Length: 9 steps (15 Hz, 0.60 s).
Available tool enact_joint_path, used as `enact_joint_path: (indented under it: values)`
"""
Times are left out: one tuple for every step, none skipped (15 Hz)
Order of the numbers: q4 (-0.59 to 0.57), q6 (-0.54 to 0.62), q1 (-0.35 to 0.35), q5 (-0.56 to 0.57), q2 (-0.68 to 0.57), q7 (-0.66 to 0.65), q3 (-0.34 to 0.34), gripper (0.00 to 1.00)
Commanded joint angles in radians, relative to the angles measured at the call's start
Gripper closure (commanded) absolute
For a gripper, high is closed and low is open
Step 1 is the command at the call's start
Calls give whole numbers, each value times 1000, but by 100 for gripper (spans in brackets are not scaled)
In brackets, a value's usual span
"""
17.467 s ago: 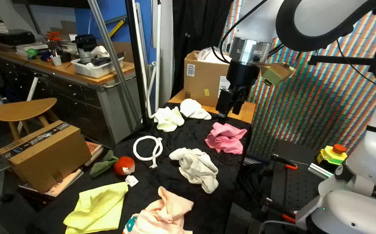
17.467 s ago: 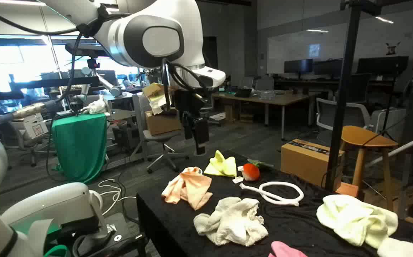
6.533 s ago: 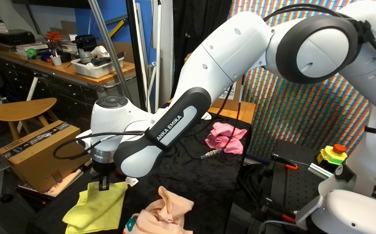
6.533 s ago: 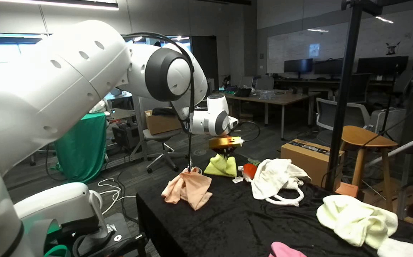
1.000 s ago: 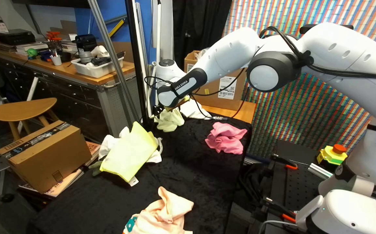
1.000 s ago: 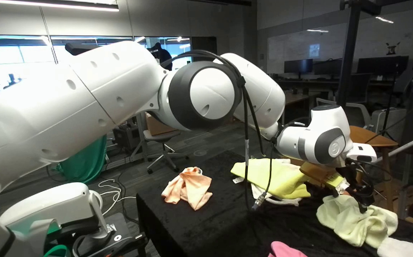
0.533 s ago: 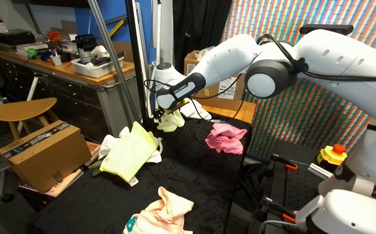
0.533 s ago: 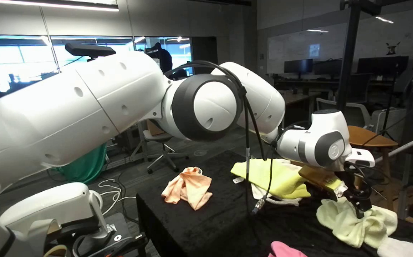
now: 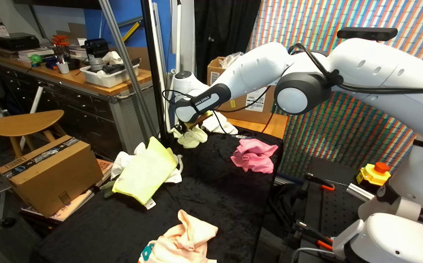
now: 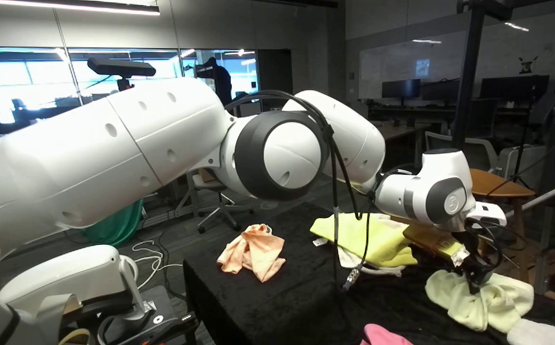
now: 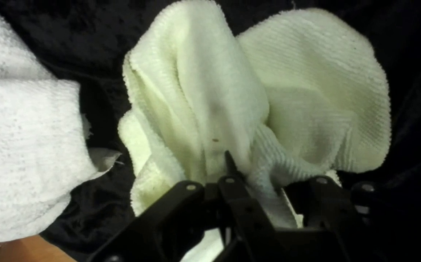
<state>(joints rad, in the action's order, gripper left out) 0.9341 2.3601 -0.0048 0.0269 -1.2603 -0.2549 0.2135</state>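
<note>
In the wrist view a crumpled pale yellow-green cloth (image 11: 214, 91) lies under my gripper (image 11: 257, 167). The jaws stand partly apart, with a ribbed fold of the cloth rising between them. One dark fingertip (image 11: 228, 162) rests against the cloth; the opposite tip is hidden by the fold. In an exterior view the gripper (image 10: 475, 285) points down into the middle of this cloth (image 10: 502, 304). In the exterior view with the same cloth (image 9: 193, 138) at the table's far end, the wrist mostly hides the gripper. A white cloth (image 11: 25, 145) lies close beside.
A bright yellow cloth (image 9: 145, 173) lies over a white cloth (image 9: 121, 162). Pink (image 9: 255, 155) and peach (image 9: 186, 237) cloths lie apart on the black-covered table. A black post (image 9: 156, 80) rises beside the table. A loose cable connector (image 10: 352, 278) dangles under the arm.
In the last second my gripper has sunk into the pale yellow-green cloth. Since the oldest frames, the grey-white cloth and then the yellow cloth have moved onto the rope and red ball.
</note>
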Motion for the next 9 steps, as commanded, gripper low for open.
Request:
enact_joint_path:
  values:
    - [-58, -41, -16, 17, -19, 16, -27, 91]
    - [-37, -34, -12, 16, -7, 14, -28, 94]
    - [-1, -21, 0, -1, 15, 21, -20, 94]
    - [24, -13, 3, -2, 33, 21, -23, 96]
    - [48, -6, 8, -2, 49, 18, -23, 91]
    - [88, 4, 17, 1, 74, 8, -18, 91]
    - [124, 12, 21, -2, 97, 8, -22, 89]
    - [165, 25, 31, 0, 121, -4, -15, 90]
    - [211, 34, 37, -1, 149, -3, -17, 89]
